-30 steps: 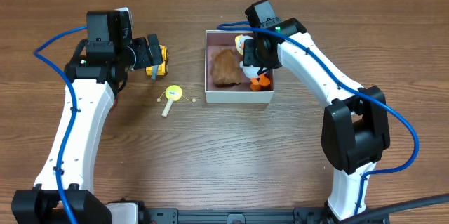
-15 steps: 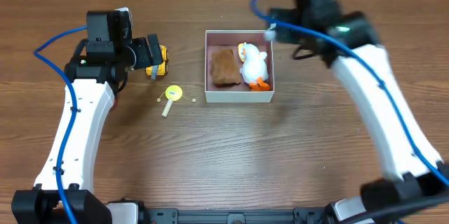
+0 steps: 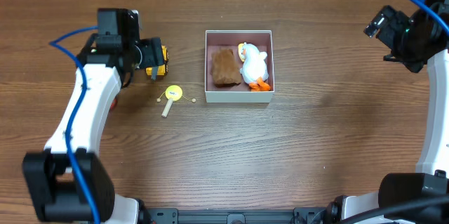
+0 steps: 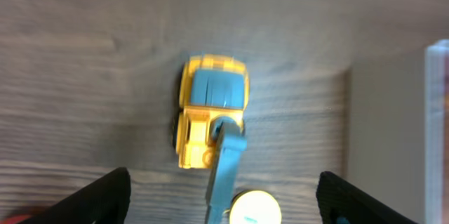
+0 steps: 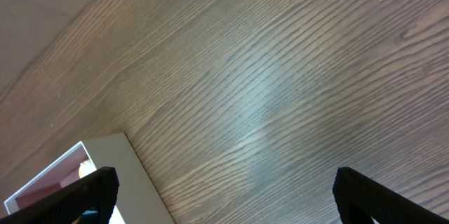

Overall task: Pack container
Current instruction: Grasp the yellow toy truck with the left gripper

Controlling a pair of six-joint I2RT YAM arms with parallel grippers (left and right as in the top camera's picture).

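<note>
Box (image 3: 238, 97): thin white walls, pink floor, holds fuzzy brown plush (image 3: 224, 67), white duck (image 3: 253, 64) | left tool (image 4: 223, 182), right tool (image 5: 221, 185): wide open, empty

My right hand (image 3: 372, 29) has released the duck (image 3: 252, 66) into the box (image 3: 238, 96) and swung far right.

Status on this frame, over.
Left gripper open over yellow truck; right gripper open, empty. Container holds brown plush and duck. Truck and yellow-disc toy outside it.
</note>
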